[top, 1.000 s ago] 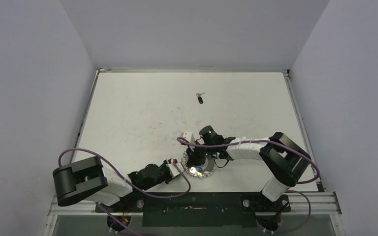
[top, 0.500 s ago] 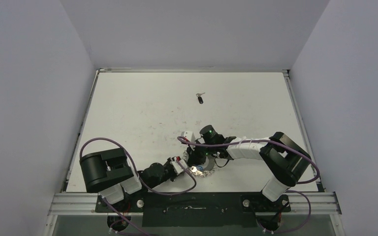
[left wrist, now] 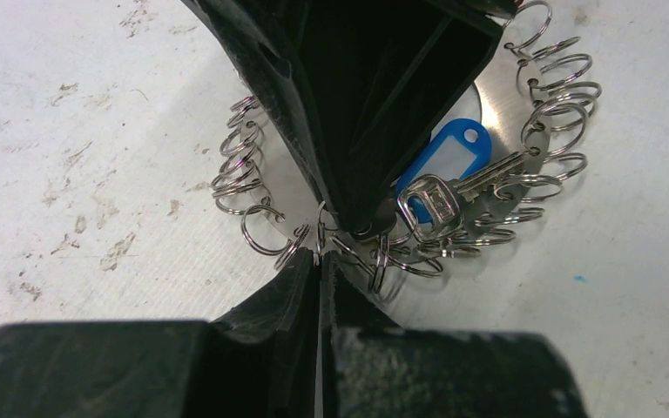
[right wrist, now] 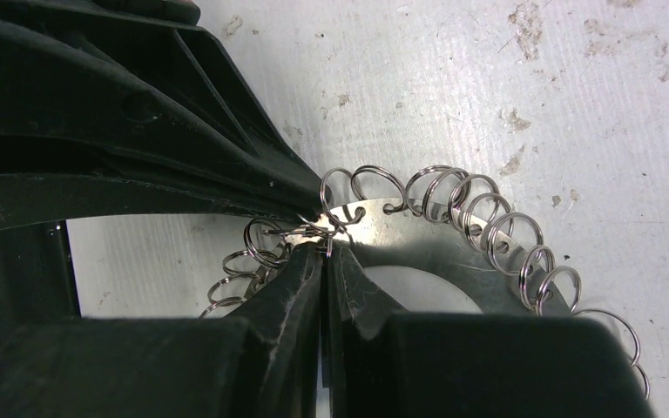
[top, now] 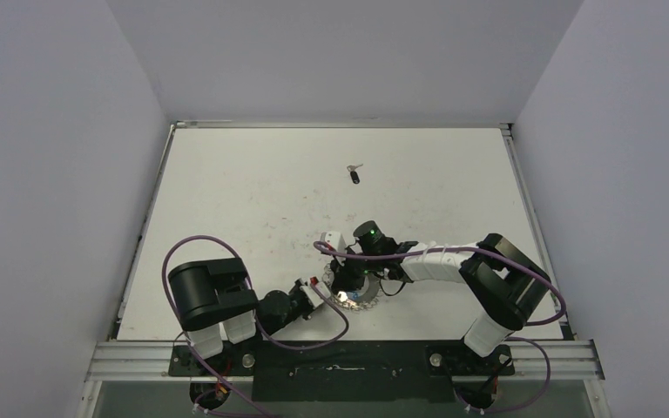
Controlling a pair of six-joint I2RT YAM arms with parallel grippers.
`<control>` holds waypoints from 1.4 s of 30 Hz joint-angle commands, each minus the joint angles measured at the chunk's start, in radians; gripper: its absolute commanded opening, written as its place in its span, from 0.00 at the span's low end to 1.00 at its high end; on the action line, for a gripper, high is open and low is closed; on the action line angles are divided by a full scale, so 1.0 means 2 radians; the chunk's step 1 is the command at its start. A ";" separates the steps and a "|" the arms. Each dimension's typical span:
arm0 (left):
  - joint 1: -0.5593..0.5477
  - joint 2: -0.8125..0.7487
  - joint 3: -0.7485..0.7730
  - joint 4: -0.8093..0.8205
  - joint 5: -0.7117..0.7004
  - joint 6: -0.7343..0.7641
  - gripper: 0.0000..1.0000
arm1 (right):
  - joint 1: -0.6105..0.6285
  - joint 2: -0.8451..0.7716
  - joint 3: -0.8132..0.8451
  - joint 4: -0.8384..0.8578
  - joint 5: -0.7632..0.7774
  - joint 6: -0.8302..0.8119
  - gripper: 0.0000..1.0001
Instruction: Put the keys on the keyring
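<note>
Jaws of my left gripper (left wrist: 318,261) are pressed together with no gap, down at the near-centre of the table (top: 226,200). Their tips meet right at the left rim of the keyring (left wrist: 510,100), touching its small wire loops; I cannot tell whether a loop is actually caught between them. The keyring lies flat on the table, a silvery plate with a hollow centre and split rings all around its edge. A blue-tagged key (left wrist: 449,157) rests on the plate, its silver blade pointing right toward the loops. My right gripper (right wrist: 323,252) comes in from the right and points down at the same stretch of rim, tip to tip with the left one. Its jaws are closed too, pinching a small split ring at the edge of the plate. A black-headed key (top: 354,177) lies well apart on the far middle of the table, off the ring.
</note>
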 commanded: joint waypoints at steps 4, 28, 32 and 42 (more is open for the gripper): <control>0.000 -0.012 -0.011 0.023 0.000 0.007 0.00 | 0.003 -0.003 0.009 -0.011 -0.003 -0.009 0.00; -0.001 -0.104 -0.041 0.019 0.086 0.026 0.00 | -0.002 -0.130 -0.051 0.028 -0.022 -0.077 0.40; -0.001 -0.145 -0.044 -0.015 0.104 0.038 0.00 | -0.002 -0.142 -0.059 0.046 -0.067 -0.104 0.38; -0.001 -0.356 -0.044 -0.235 0.121 0.052 0.00 | -0.003 -0.152 -0.059 0.054 -0.097 -0.133 0.33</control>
